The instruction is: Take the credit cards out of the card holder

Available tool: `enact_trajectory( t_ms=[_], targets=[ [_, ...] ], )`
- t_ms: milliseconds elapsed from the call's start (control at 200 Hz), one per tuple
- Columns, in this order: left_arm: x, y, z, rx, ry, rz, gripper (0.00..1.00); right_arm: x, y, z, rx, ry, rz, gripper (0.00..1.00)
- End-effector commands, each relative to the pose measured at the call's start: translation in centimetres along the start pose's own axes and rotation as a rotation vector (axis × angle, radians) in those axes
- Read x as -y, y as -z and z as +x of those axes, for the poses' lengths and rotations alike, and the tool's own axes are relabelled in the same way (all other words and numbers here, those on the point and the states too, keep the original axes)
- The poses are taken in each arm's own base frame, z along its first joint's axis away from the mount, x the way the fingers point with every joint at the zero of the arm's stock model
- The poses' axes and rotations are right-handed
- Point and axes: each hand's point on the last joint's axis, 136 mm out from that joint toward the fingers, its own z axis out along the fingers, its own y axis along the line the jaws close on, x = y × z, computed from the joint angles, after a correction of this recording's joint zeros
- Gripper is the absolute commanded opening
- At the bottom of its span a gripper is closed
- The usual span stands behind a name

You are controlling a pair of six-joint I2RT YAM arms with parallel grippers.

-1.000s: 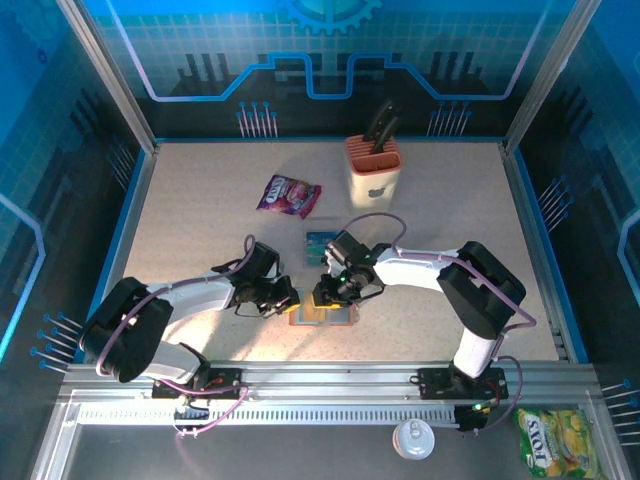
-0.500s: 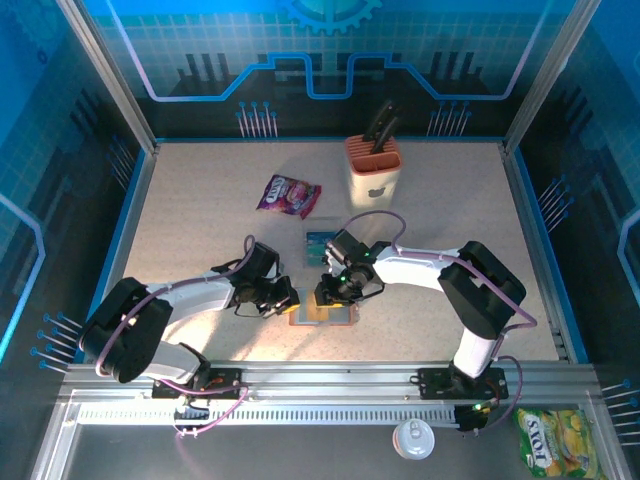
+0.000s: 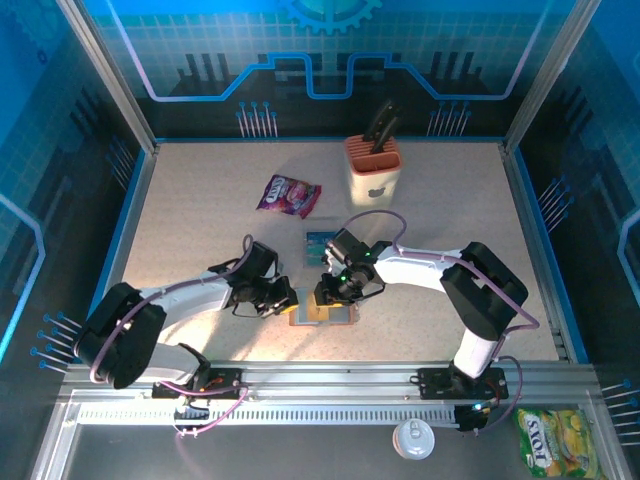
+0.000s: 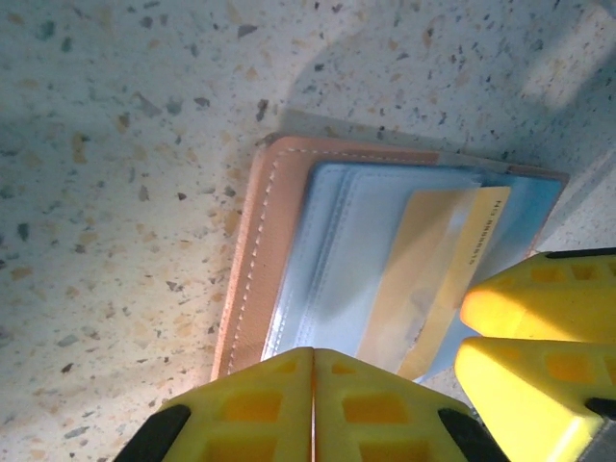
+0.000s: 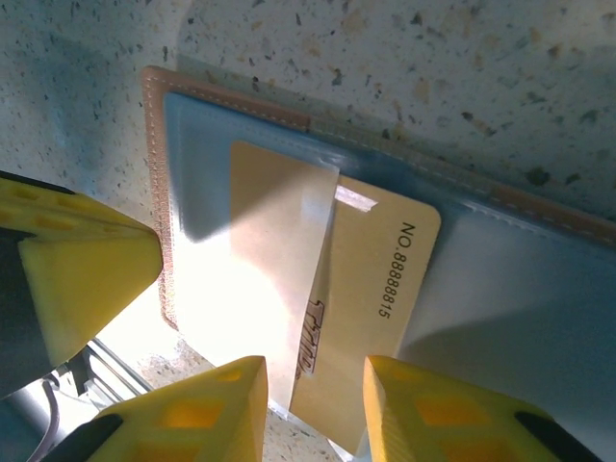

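Observation:
The card holder (image 3: 343,317) lies open on the table near the front, brown edge (image 4: 252,241) around grey-blue inner faces (image 5: 500,289). A tan credit card (image 5: 380,289) printed with a number sticks halfway out of its clear pocket and also appears in the left wrist view (image 4: 438,260). My right gripper (image 5: 313,404) is open, one finger on each side of that card's end. My left gripper (image 4: 314,385) is shut with nothing between its fingers, its tips over the holder's opposite edge. A teal credit card (image 3: 319,243) lies flat on the table just behind the holder.
A purple snack packet (image 3: 288,195) lies at the back left of centre. A beige knife block (image 3: 373,170) with an orange top stands behind the cards. Both grippers (image 3: 290,298) (image 3: 328,295) crowd close together over the holder.
The left arm's elbow has shifted slightly outward. Both grippers, the card holder and the cards stay where they were.

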Motion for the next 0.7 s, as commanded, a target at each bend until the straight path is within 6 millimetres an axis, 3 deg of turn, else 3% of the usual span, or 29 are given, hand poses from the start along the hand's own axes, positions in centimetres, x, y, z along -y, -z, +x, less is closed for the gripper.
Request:
enact_trajectory(
  t_ms=[0,305,695],
  targets=[
    [1.2,0.9,-0.4,0.013,-0.030,0.023,0.09,-1.5,0.4,0.1,-0.003,0.015,-0.044,0.33],
    [2.1,-0.4,0.4,-0.016,-0.032,0.039,0.09,-2.0,0.7,0.0,0.012,0.026,-0.061,0.33],
    [2.9,-1.4,0.8,-0.047,-0.052,0.045,0.09,-0.9,1.2,-0.2,0.038,0.014,-0.030,0.33]
  ],
)
